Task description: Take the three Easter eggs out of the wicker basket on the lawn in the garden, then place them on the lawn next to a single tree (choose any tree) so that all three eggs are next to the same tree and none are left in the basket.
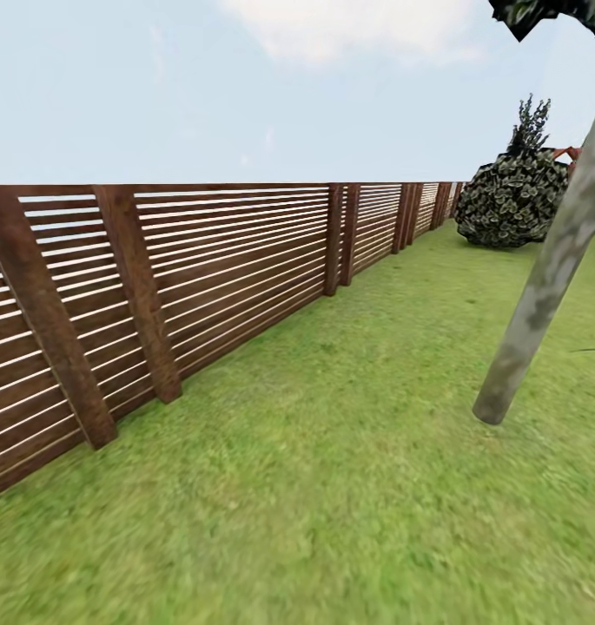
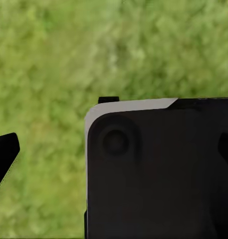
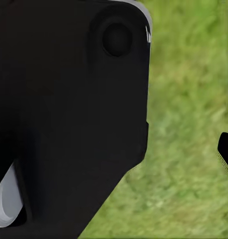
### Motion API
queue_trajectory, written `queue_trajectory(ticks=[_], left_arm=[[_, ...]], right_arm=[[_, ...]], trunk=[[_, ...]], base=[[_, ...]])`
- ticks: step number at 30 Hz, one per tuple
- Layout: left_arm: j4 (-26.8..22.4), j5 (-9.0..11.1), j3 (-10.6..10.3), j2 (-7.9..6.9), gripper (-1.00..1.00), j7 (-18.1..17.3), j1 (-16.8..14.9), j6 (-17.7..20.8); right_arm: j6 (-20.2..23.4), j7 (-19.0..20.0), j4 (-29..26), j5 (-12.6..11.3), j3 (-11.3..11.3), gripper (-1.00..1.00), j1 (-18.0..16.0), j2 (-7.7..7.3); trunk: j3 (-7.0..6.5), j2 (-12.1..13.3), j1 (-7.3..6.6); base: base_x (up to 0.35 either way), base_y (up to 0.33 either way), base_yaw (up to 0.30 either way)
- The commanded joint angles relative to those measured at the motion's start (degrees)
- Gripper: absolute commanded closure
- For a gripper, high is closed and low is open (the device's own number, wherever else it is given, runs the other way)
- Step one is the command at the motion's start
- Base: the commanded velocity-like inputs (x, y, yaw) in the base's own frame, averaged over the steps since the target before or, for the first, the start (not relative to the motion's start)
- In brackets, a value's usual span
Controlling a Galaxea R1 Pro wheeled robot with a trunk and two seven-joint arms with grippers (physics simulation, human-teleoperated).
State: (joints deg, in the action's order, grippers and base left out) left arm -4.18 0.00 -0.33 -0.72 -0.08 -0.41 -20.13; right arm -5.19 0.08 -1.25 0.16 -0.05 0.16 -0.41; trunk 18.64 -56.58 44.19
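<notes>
The Easter eggs and the wicker basket are out of view. In the head view the lawn (image 1: 332,486) of the garden stretches ahead. A tree (image 1: 549,269) with a smooth, pale grey, leaning trunk rises from the grass at the right, and its dark leaves (image 1: 549,13) hang at the top corner. In the left wrist view, one black fingertip (image 2: 5,157) of my left gripper (image 2: 114,154) stands far out at the edge, over grass. My right gripper (image 3: 114,152) likewise shows one fingertip (image 3: 226,149) at the edge. Both are open, with nothing between the fingers.
A brown slat fence (image 1: 201,260) runs along the left and recedes to the far right. A dark, round bush (image 1: 510,204) stands at the fence's far end. Each wrist view has a black robot part (image 2: 158,174) close up, over grass (image 3: 188,99).
</notes>
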Motion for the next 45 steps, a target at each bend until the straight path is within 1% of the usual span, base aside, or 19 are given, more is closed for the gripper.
queue_trajectory(ticks=[1,41,45], left_arm=[[0.04,0.0,-0.06,-0.01,-1.0,-0.01,-0.03,-0.18],[0.04,0.0,-0.11,-0.07,-1.0,-0.01,-0.03,-0.21],[0.04,0.0,-0.11,-0.07,-1.0,-0.01,-0.03,-0.25]], right_arm=[[-0.1,0.01,-0.07,0.02,-0.02,-1.0,0.02,-0.01],[-0.14,0.01,-0.09,-0.03,-0.07,-1.0,0.02,-0.03],[-0.16,0.01,-0.1,-0.1,0.14,-1.0,0.02,0.29]], trunk=[[0.05,-0.03,0.04],[0.05,-0.03,0.04],[0.05,-0.03,0.04]], base=[[0.323,0.0,0.0],[0.327,0.0,0.0],[0.33,0.0,0.0]])
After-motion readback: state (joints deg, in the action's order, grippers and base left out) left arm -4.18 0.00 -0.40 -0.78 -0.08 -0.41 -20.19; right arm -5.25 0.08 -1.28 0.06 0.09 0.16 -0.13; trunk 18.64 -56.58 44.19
